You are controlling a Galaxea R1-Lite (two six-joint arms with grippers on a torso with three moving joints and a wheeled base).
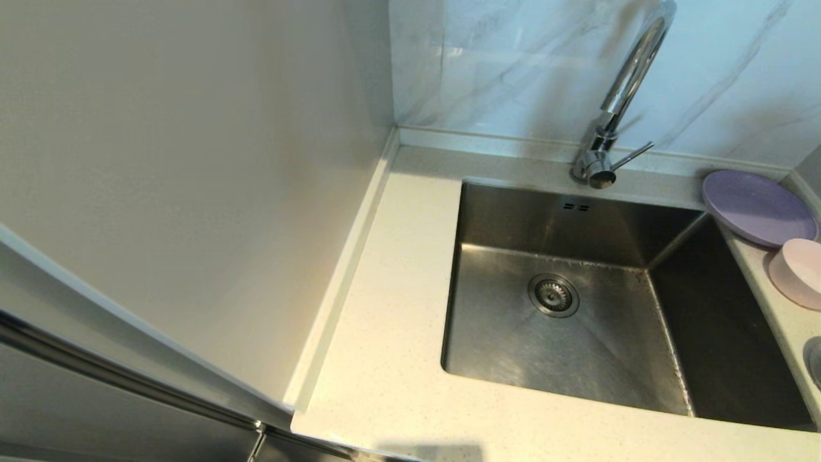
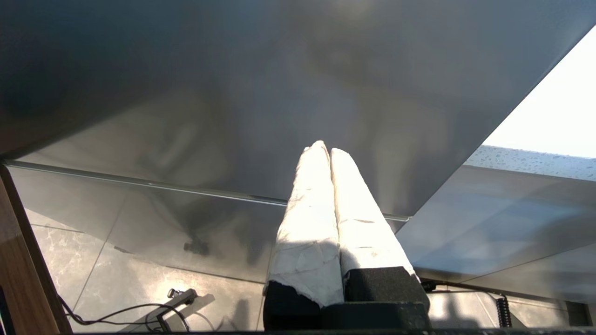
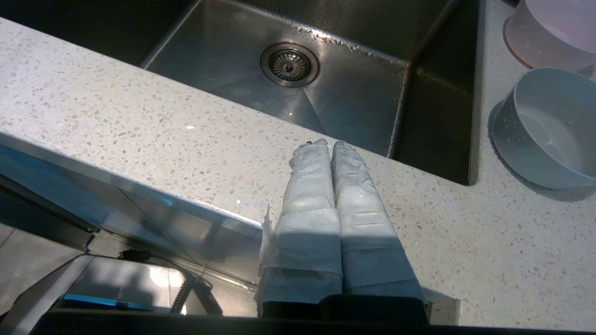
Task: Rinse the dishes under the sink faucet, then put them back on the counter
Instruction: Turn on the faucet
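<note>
Left pincer [image 2: 329,150]: we see its two white-wrapped fingers pressed together with nothing between them. It hangs low, out in front of a smooth grey cabinet face [image 2: 233,93], with the tiled floor [image 2: 116,279] under it. It is not over the table.

Right pincer [image 3: 331,143]: we see its two wrapped fingers together too, holding nothing. It sits above the front strip of the table [image 3: 139,116], just in front of the sink's [image 3: 354,88] near edge. It touches none of the dishes.

Arms in the head view: we see neither arm there.

Sink: a deep steel basin set in the table, with a round drain [image 1: 553,295] in its floor and two small slots [image 1: 575,206] on the back wall. We see nothing lying in it.

Faucet [image 1: 619,96]: tall and shiny, standing behind the sink at the back edge, with a thin lever [image 1: 632,157] sticking out to the side.

Dishes: we see them in a row on the table, right of the sink. The lilac plate [image 1: 757,206] is farthest back, its edge hanging a little over the basin. The pink bowl [image 1: 798,269] is next and stands mouth up. The whitish bowl [image 3: 547,128] is nearest, mouth up.

Left of the sink: a plain cream wall panel [image 1: 192,160].

Behind the faucet: a grey-veined marble wall [image 1: 513,64].
</note>
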